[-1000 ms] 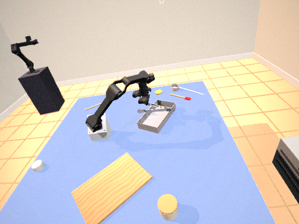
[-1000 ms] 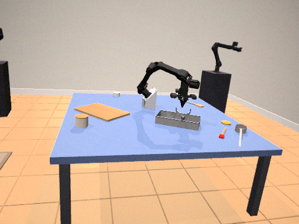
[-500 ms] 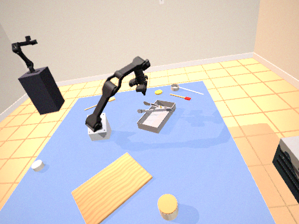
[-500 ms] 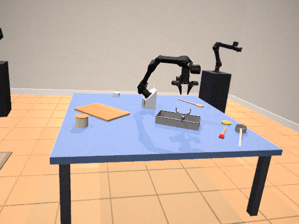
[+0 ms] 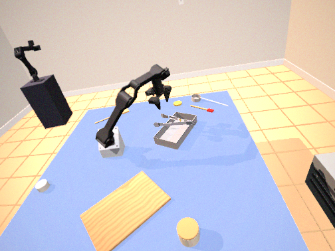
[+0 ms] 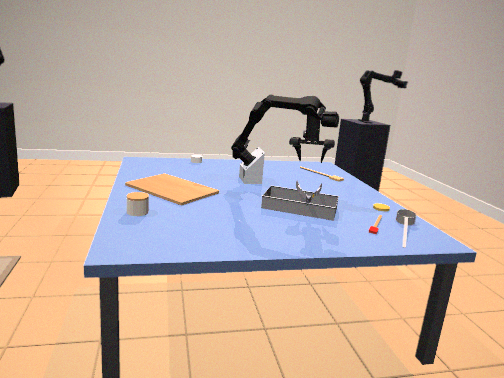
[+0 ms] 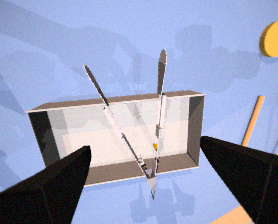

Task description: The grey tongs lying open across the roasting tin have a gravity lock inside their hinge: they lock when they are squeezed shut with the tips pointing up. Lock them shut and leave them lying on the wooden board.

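Observation:
The grey tongs [image 5: 166, 124] [image 6: 308, 197] [image 7: 162, 75] lie spread in a V across the roasting tin [image 5: 166, 143] [image 6: 285, 208] [image 7: 196, 132]. Their hinge end is over one long wall. Their two tips stick out past the opposite wall, on the side towards the arm's base. My gripper [image 5: 163, 104] [image 6: 311, 160] [image 7: 147, 145] is open and empty. It hangs above the tin and tongs, pointing down, with the fingers wide apart and touching nothing. The wooden board [image 5: 126, 212] [image 6: 170, 189] lies flat on the table, apart from the tin, with nothing on it.
A jar with an orange lid [image 5: 188, 230] [image 6: 137, 205] stands near the board. A white cup [image 5: 42, 185] [image 6: 196, 159] stands at the table's edge. Beyond the tin lie a yellow disc [image 5: 177, 103] [image 6: 381, 207], a red-headed spatula [image 5: 210, 110] [image 6: 374, 230] and a grey pan [image 5: 195, 98] [image 6: 405, 217].

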